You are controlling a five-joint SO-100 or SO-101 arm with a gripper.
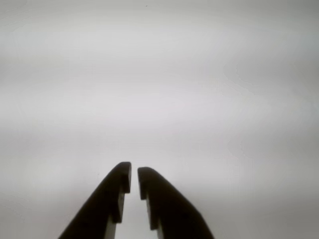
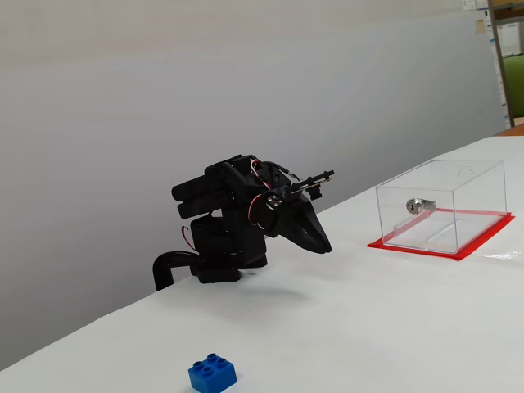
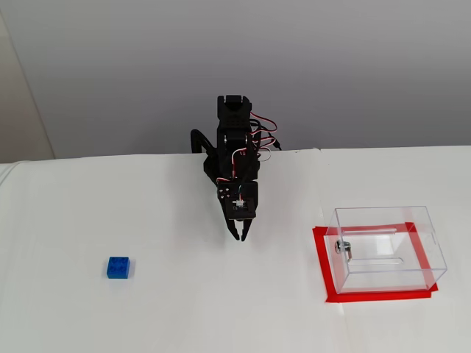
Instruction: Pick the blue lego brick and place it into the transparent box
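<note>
- Wrist view: the gripper [image 1: 134, 172] reaches in from the bottom edge as two dark fingers [image 1: 113, 189] whose tips stand almost together, only a thin slit between them and nothing held. Ahead of them lies only the pale, blurred table [image 1: 159, 74]; neither the brick nor the box shows here.
- A fixed view, from the side: the black arm [image 2: 233, 221] is folded low, and its gripper [image 2: 322, 246] points down toward the white table [image 2: 368, 327], empty. The blue lego brick [image 2: 212, 374] lies on the table well apart from the gripper, below and to the left of it in the picture, near the bottom edge. The transparent box [image 2: 440, 205], standing on a red base [image 2: 442, 250] with a silver lock [image 2: 416, 205] on one wall, stands well to the right of the gripper in the picture.
- A fixed view, from the front: the gripper [image 3: 240, 237] hangs tip-down just above the table [image 3: 221, 309], fingers nearly together. The blue lego brick [image 3: 118, 267] rests far to the left of it in the picture and a little nearer the camera; the transparent box [image 3: 390, 250] stands to the right of it in the picture.
</note>
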